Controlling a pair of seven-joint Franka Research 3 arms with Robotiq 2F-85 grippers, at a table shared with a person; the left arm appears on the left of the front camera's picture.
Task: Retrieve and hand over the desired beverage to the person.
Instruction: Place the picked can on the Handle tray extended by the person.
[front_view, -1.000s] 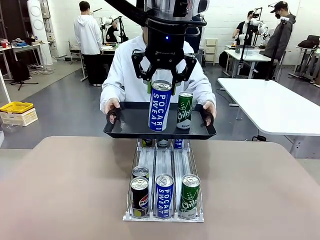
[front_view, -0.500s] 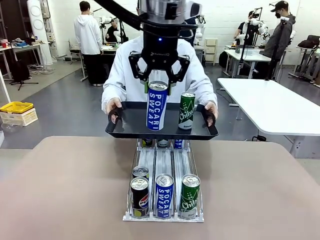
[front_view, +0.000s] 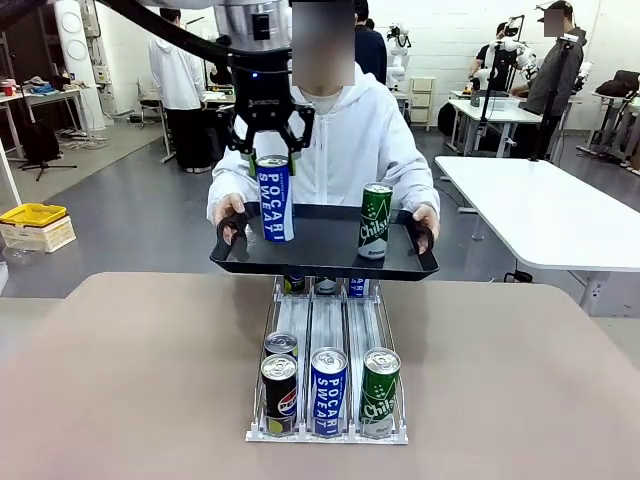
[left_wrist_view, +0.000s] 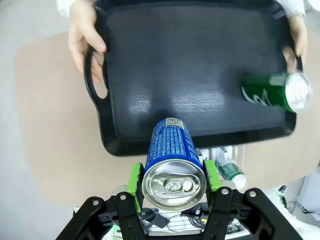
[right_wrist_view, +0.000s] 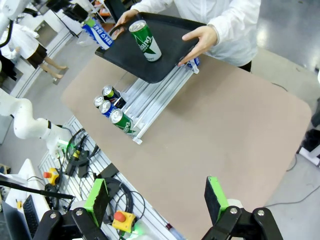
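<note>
Where the front view looks across the table, the person (front_view: 345, 140) in a white zip-up jacket holds a flat black tray (front_view: 325, 262) by both handles, level above the far end of the can rack (front_view: 327, 345). The left gripper (front_view: 271, 158) hangs over the tray's left part, its jaws clamped on the top of an upright blue Pocari Sweat can (front_view: 274, 199); whether the can's base touches the tray cannot be told. A green Chilsung can (front_view: 375, 221) stands upright on the tray's right part, well apart from the blue one. At the rack's near end stand a Pepsi can (front_view: 279, 394), a second Pocari Sweat can (front_view: 328, 391) and a second green can (front_view: 379, 392), one per lane, with another can top behind the Pepsi.

Left wrist view: the left gripper's green pads (left_wrist_view: 134, 178) press both sides of the blue Pocari Sweat can (left_wrist_view: 171, 164), seen top-on near the tray's (left_wrist_view: 175, 65) edge. The green Chilsung can (left_wrist_view: 274, 91) sits by the far handle. One hand (left_wrist_view: 86, 37) of the person grips a handle.

Right wrist view: the right gripper (right_wrist_view: 158, 198) stands wide open and empty, high above the brown table (right_wrist_view: 225, 125). The tray (right_wrist_view: 170, 50), the green Chilsung can (right_wrist_view: 145, 40) and the rack (right_wrist_view: 145, 107) lie far off.
</note>
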